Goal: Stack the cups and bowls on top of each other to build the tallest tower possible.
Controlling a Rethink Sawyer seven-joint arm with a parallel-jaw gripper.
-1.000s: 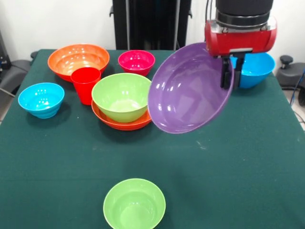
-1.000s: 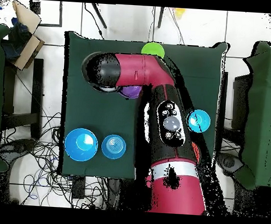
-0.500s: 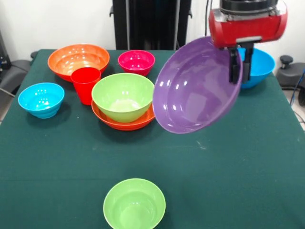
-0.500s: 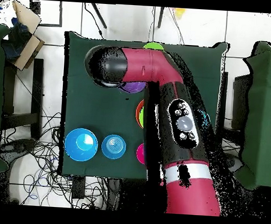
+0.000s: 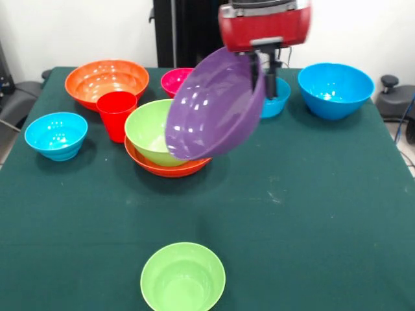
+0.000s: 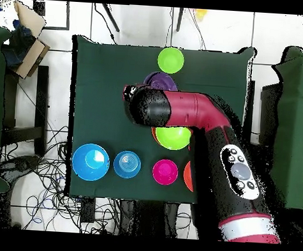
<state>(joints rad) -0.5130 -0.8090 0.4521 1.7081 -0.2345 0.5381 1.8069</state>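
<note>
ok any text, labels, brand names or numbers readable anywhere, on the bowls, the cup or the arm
None can be read.
Bowls, such as the purple bowl held in the gripper: plain, no print.
Cup: plain, no print.
Arm: no wording shows; the overhead view shows small button marks on it, too small to read.
Table: bare green cloth, no signs.

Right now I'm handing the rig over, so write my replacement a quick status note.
Gripper: shut on the rim of the purple bowl, held tilted in the air beside the tower.
Done: a green bowl nested in an orange bowl.
Left: purple bowl, red cup, magenta bowl, second orange bowl, three blue bowls, near green bowl.
</note>
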